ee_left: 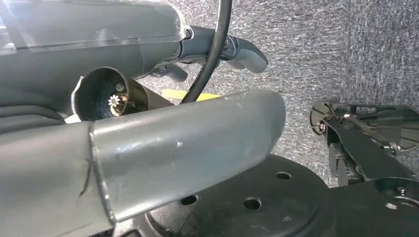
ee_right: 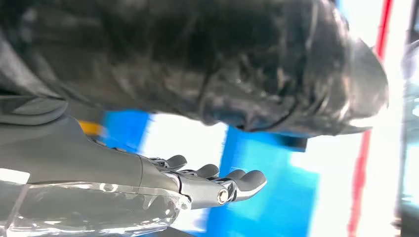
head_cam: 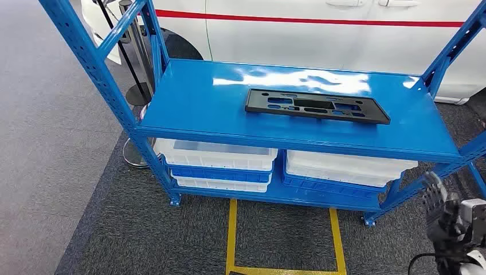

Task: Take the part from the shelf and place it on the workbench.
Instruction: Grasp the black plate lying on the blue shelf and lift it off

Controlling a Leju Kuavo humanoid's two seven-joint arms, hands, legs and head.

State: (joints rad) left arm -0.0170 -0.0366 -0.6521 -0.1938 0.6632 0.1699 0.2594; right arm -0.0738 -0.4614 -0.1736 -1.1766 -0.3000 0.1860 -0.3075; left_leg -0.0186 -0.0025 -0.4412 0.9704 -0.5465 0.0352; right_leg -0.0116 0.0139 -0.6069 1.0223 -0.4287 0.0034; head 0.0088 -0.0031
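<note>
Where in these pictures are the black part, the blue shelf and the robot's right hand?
black part (head_cam: 317,106), head view, middle of its flat frame
blue shelf (head_cam: 200,97), head view, bare top board
right hand (head_cam: 441,209), head view, back of the hand

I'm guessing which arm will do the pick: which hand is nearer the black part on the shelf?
Right. The right hand is raised low beside the shelf's right end, below the black part. The left hand hangs over the carpet.

We see the right hand (head_cam: 441,209) with dark, segmented fingers on a silver-grey wrist block. Up close, its fingers (ee_right: 247,178) are grey with rounded tips and a small screw at one pivot. The left hand (ee_left: 232,47) has smooth grey shells, a black cable, and perhaps a clear cover.
</note>
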